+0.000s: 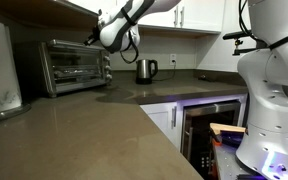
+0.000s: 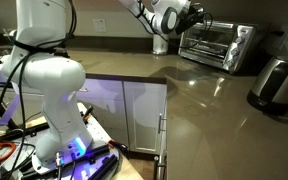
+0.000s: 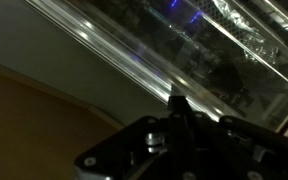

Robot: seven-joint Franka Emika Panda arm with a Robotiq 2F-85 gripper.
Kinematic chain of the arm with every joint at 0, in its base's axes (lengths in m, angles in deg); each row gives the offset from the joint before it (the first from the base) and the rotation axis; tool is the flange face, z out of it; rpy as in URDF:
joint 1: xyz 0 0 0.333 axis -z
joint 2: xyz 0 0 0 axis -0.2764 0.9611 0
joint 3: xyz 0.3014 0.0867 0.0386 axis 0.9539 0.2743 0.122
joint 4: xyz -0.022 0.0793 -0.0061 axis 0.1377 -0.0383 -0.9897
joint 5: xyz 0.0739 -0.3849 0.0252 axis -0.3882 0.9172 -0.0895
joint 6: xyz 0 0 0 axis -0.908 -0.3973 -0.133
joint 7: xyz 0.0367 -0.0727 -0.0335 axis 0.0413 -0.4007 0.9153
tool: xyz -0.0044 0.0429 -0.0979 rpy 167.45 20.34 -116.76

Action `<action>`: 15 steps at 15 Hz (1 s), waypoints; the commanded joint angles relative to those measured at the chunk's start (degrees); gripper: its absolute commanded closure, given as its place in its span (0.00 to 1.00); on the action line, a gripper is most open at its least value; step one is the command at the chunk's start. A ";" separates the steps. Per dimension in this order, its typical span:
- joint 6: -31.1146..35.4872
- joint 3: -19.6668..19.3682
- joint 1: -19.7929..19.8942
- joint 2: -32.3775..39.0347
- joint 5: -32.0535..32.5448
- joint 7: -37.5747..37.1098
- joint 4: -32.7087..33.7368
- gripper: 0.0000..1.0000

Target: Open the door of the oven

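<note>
The door (image 1: 68,68) of the oven (image 1: 76,64) sits upright and closed against the front, with the handle bar across its top. The oven stands at the back of the brown counter (image 1: 94,130), near the wall, with a steel kettle (image 1: 146,70) well off to one side along the same counter. In both exterior views the gripper (image 1: 95,40) hangs right by the oven's upper front corner, the white arm reaching in from above. From the opposite angle, the gripper (image 2: 197,18) is just above the oven (image 2: 218,46) and its door (image 2: 205,45). In the wrist view the fingertips (image 3: 176,104) are pinched together with nothing between them, their tip just under the bright bar of the handle (image 3: 114,58). Whether they touch it, I can't tell. Glass (image 3: 199,45) fills the picture behind the handle.
</note>
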 commanded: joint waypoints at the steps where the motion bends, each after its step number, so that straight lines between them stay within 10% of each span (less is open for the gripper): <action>1: 0.00 2.32 3.92 0.20 2.27 -0.92 3.20 1.00; 15: -0.01 16.45 18.44 4.81 5.04 -1.24 12.17 1.00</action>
